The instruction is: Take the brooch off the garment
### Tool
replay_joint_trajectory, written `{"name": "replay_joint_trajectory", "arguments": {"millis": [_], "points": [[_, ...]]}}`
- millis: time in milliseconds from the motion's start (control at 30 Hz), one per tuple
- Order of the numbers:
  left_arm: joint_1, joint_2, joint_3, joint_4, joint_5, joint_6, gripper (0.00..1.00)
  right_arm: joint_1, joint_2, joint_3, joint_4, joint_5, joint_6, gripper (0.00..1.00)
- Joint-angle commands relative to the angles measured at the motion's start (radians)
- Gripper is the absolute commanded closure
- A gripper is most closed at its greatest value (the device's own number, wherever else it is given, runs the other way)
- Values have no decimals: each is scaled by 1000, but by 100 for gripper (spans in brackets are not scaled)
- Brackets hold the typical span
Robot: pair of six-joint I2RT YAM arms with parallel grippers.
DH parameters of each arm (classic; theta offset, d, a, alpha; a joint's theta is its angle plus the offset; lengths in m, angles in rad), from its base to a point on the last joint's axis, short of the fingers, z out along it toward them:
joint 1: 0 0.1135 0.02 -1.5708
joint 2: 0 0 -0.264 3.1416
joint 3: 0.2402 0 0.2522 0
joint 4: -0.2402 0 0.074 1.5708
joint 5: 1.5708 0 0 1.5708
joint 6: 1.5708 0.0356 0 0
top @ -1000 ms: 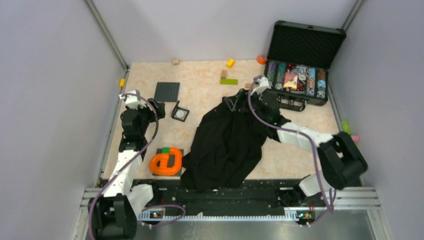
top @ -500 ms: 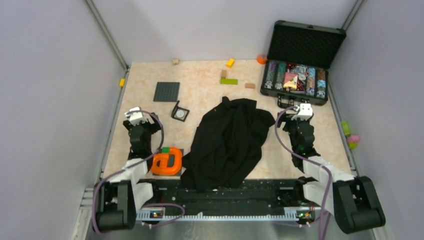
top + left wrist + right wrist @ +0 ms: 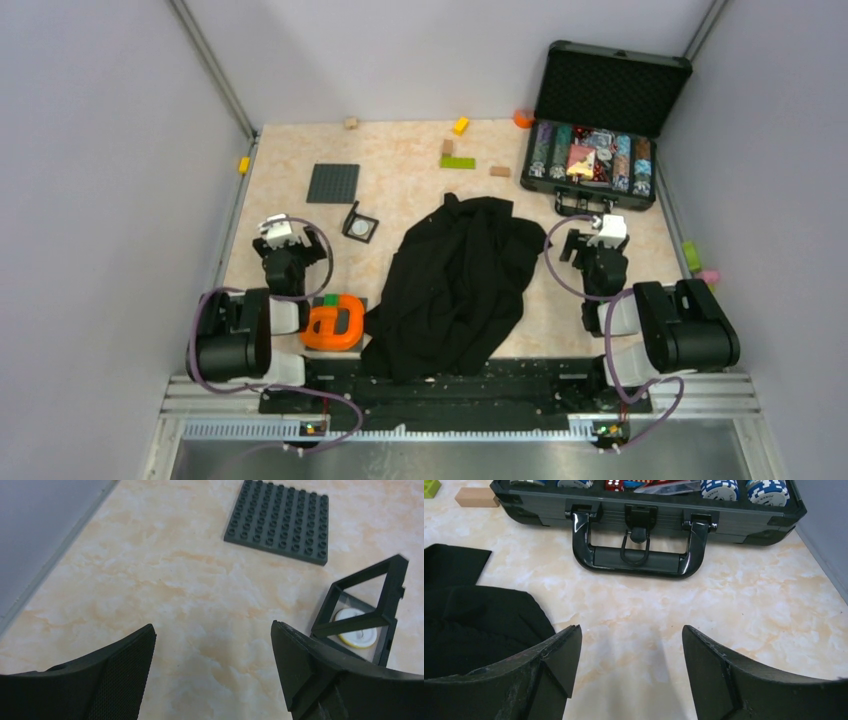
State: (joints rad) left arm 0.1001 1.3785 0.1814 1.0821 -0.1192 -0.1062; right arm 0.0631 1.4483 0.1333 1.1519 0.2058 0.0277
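On the desk [image 3: 400, 165] the garment [image 3: 455, 285] lies central; left of it a small box [image 3: 350, 625] holds the brooch [image 3: 356, 634], a studded plate [image 3: 333, 184] behind that, an open case [image 3: 612, 92] far right.

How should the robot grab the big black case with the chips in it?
By the glossy black handle on the near side of the open black chip case. The handle seems to lie flat, pointing toward the open right gripper. It is probably best to come down from above, with one finger on each side of its long straight bar.
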Motion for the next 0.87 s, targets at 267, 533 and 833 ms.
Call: {"name": "replay_joint_trajectory", "arguments": {"millis": [267, 533, 833], "points": [[11, 99, 119, 1, 192, 56, 2, -11, 10, 54, 62, -13, -10, 1], [10, 100, 116, 5, 190, 57, 2, -11, 10, 55, 58, -16, -10, 1], [7, 98, 122, -6, 181, 59, 2, -10, 10, 55, 59, -16, -10, 1]]}}
